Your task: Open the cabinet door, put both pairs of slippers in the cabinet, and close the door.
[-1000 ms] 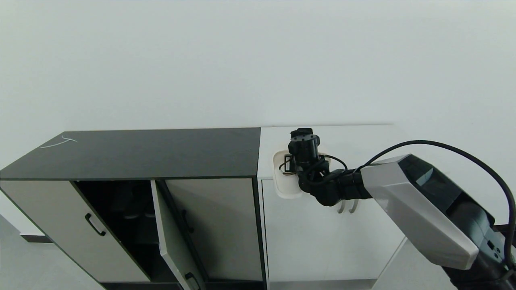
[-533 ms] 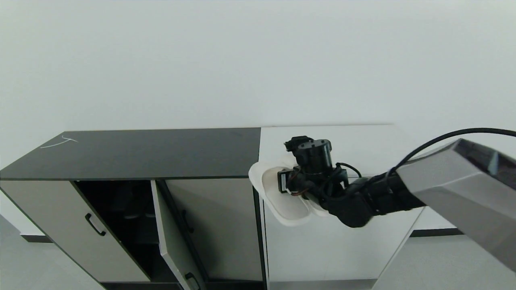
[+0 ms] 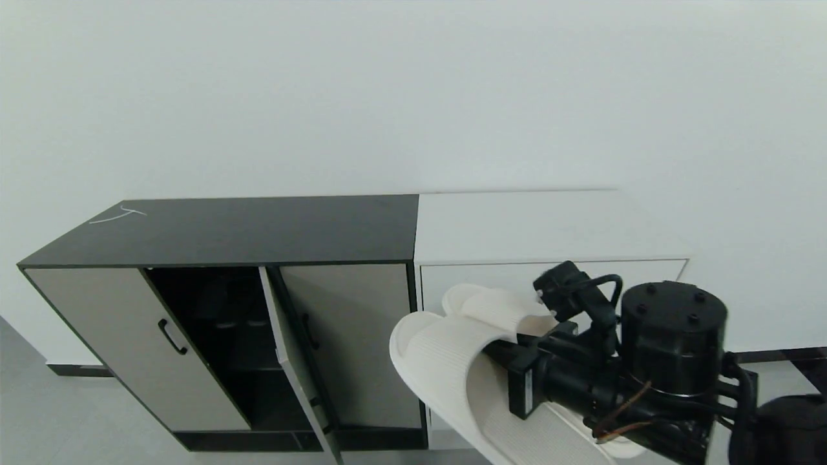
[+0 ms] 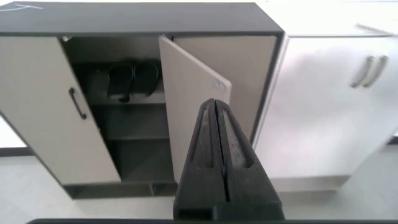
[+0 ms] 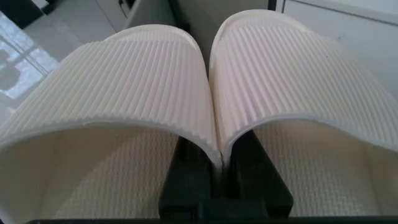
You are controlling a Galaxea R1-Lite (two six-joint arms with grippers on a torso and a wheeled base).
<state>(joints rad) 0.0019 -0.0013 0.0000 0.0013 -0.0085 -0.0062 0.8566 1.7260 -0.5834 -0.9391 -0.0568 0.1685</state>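
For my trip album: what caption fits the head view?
The right arm's jaws grip a pair of white slippers near the open dark cabinet.

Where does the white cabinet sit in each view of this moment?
Head view: white cabinet right of centre, behind the held white slippers.
Left wrist view: white cabinet adjoining the dark cabinet, beyond the shut left gripper.
Right wrist view: white cabinet as a pale panel past the slippers' toes.
Shared landmark: the dark cabinet's black side edge meeting it.

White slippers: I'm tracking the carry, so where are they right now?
Head view: the white slippers hang clamped in the right gripper, in front of the white cabinet, right of the dark cabinet.
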